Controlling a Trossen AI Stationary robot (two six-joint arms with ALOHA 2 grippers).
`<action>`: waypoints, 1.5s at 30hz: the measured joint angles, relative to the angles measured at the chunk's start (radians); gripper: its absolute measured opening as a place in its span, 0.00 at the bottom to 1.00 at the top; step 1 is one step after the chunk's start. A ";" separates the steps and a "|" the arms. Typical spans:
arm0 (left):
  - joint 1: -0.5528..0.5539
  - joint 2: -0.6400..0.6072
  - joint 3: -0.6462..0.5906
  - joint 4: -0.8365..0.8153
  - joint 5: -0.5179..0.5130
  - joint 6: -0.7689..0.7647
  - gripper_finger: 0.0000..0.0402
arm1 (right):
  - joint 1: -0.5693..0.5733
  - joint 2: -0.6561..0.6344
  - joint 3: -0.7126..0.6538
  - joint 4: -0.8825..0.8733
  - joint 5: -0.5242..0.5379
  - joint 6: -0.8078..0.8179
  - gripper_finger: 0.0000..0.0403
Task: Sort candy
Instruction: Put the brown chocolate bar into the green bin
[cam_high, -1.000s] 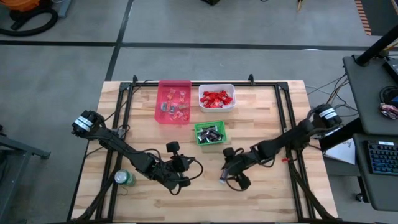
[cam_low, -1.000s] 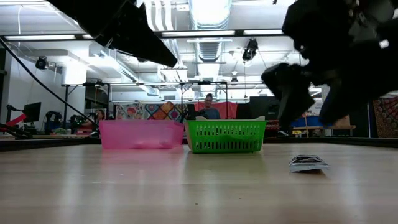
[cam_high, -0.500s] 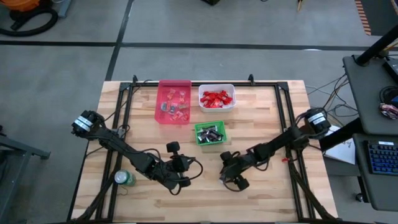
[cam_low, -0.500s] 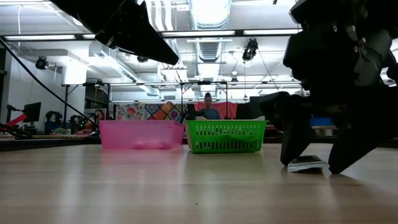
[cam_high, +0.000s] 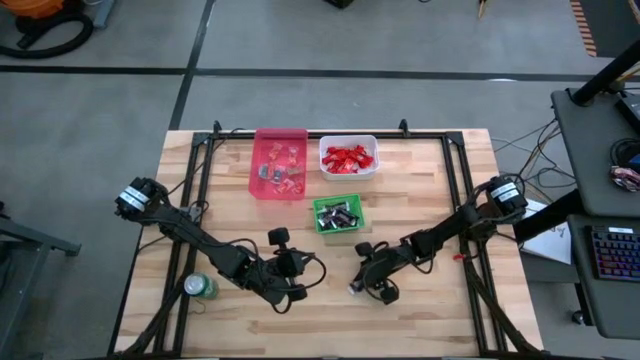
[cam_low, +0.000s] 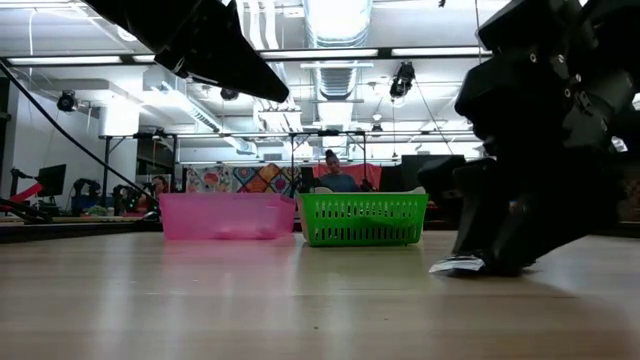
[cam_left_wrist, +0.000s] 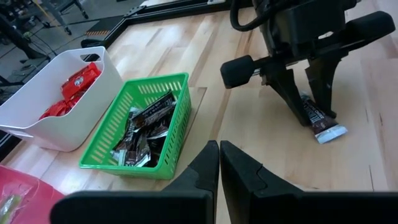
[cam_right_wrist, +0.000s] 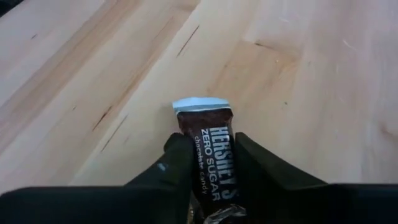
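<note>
One candy (cam_right_wrist: 205, 134) in a dark wrapper with silver ends lies flat on the wooden table (cam_high: 430, 170), front middle. My right gripper (cam_right_wrist: 214, 167) is down on it from above, shut on it; it also shows as the right gripper (cam_left_wrist: 309, 99) over the candy (cam_left_wrist: 322, 122) in the left wrist view. My left gripper (cam_left_wrist: 219, 163) hovers shut with nothing in it, left of that spot, as the left gripper (cam_high: 298, 280). More dark candies fill the green bin (cam_high: 337, 214), and red ones the white bin (cam_high: 348, 156). My right gripper pinches the candy's two long sides (cam_right_wrist: 186, 140) between its two fingers (cam_right_wrist: 175, 163), at the middle and rear of the bar. The fingers slant down from above and lie along the bar. The candy lies on the table, its silver end (cam_low: 455, 265) sticking out past the fingertips.
A pink bin (cam_high: 280, 163) with a few sweets stands at the far middle beside the white bin. A green round can (cam_high: 200, 287) stands near the front left corner. A black frame (cam_high: 455, 190) runs along the table's sides. People sit far behind, beyond the table.
My right gripper has come down over the dark candy, its fingers first standing wide on either side of it, and has then shut on it. The candy stays on the table.
</note>
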 joint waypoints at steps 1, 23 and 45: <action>0.000 0.000 0.000 0.000 0.000 0.000 0.00 | 0.000 0.000 0.000 0.002 -0.001 -0.001 0.22; -0.032 -0.164 0.000 -0.149 0.008 0.174 0.00 | -0.070 -0.240 0.033 -0.017 0.133 0.124 0.15; -0.008 -0.747 -0.551 0.246 0.151 0.312 0.00 | -0.453 -0.185 0.149 -0.145 0.184 0.067 0.37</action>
